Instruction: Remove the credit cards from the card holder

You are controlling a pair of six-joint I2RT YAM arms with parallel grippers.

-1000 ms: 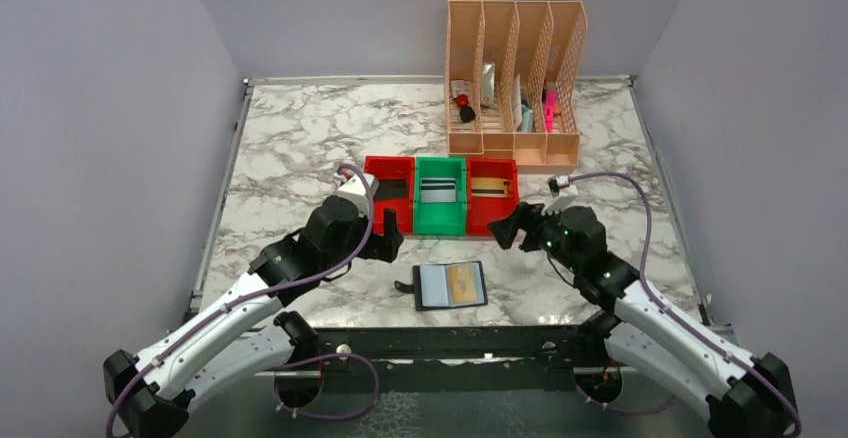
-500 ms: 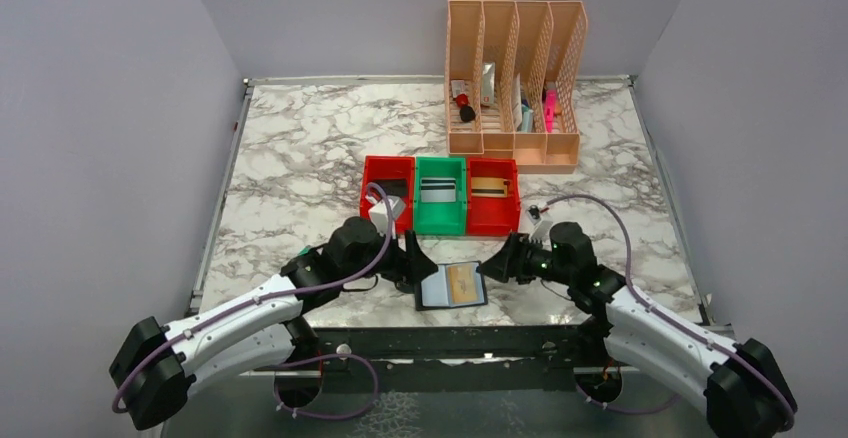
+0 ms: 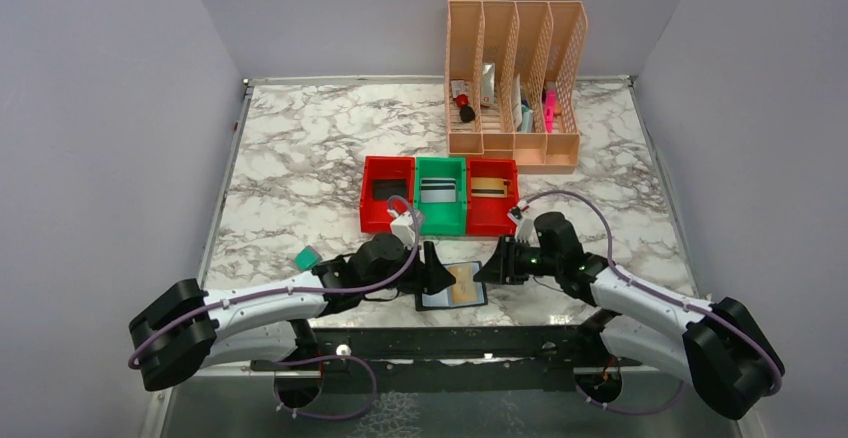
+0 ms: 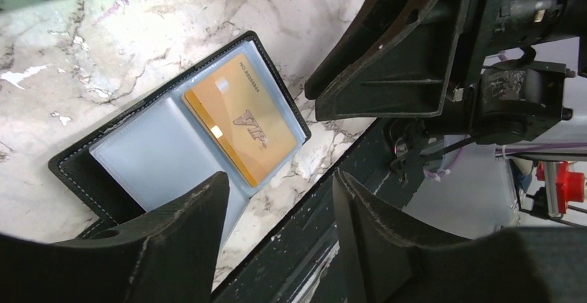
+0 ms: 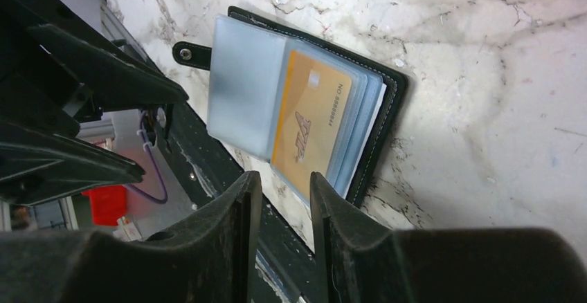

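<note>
Right wrist: card holder [image 5: 242, 81] open, gold card [image 5: 311, 120] in pocket.

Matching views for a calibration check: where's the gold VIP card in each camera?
Top external: gold card low centre, in the right half of the open card holder.
Left wrist: gold card near centre, slanting down to the right.
Right wrist: gold card at centre, standing on end.
Shared landmark: the empty blue-grey sleeve beside the card.
</note>
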